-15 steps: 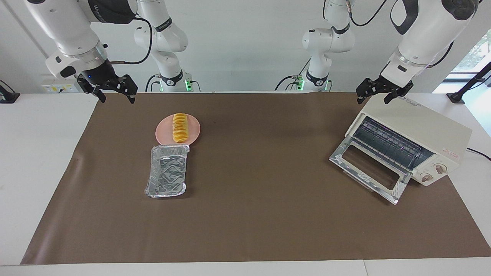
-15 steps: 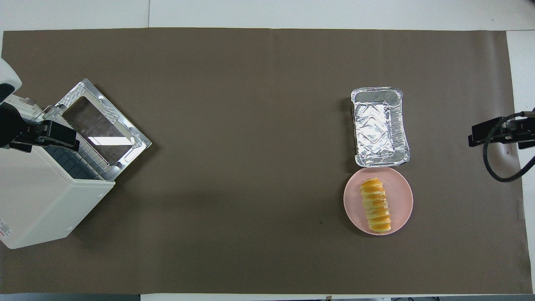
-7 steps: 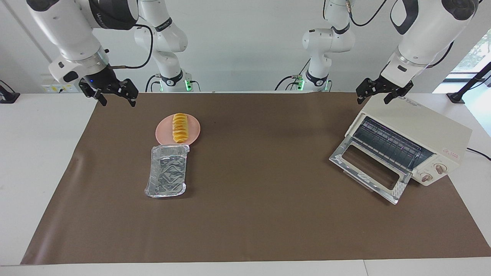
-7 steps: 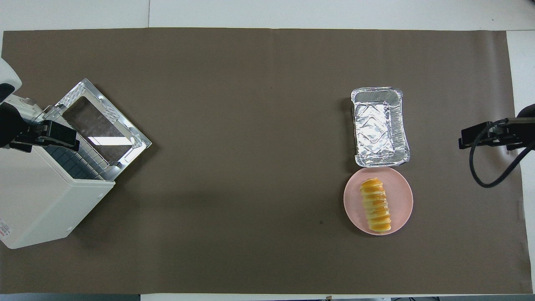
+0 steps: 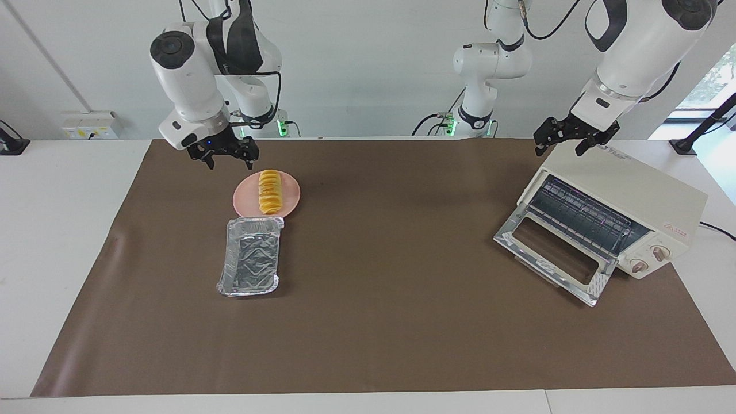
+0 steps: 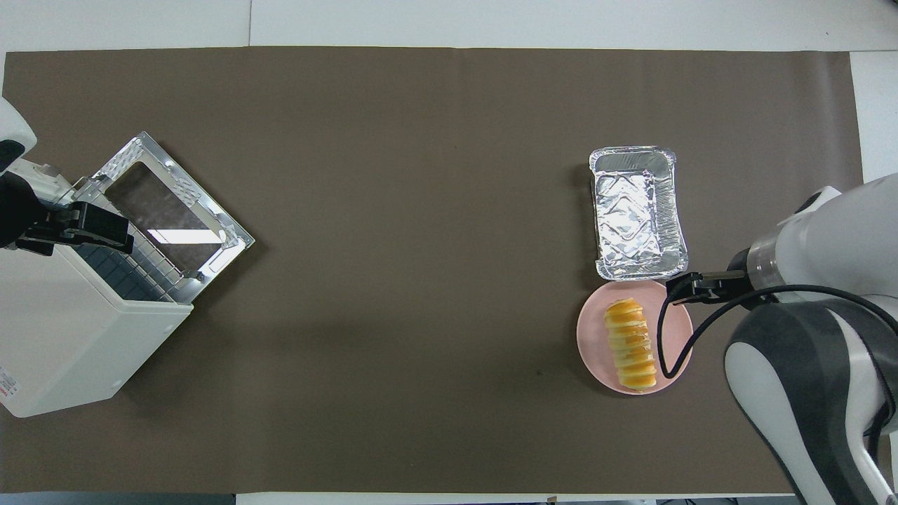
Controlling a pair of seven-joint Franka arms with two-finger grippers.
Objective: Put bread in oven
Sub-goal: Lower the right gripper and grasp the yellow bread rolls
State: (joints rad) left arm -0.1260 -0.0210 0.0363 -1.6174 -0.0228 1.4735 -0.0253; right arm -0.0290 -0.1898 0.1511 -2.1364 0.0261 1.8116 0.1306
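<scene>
The bread (image 5: 268, 191) (image 6: 631, 344), a ridged yellow-orange loaf, lies on a round pink plate (image 5: 291, 198) (image 6: 596, 337) toward the right arm's end of the table. My right gripper (image 5: 229, 161) (image 6: 684, 289) hangs open above the mat at the plate's rim, clear of the loaf and holding nothing. The cream-white oven (image 5: 632, 192) (image 6: 70, 337) stands at the left arm's end with its glass door (image 5: 552, 253) (image 6: 168, 203) dropped open and its rack showing. Above the oven's top waits my left gripper (image 5: 559, 148) (image 6: 77, 228), open and empty.
A crinkled silver foil tray (image 5: 251, 264) (image 6: 635, 210) lies empty right next to the plate, farther from the robots. A brown mat (image 5: 391, 241) (image 6: 421, 245) covers most of the white table.
My right arm has swung in from above the mat's edge at its own end of the table to the plate's rim. The left arm, bread and oven have stayed put.
</scene>
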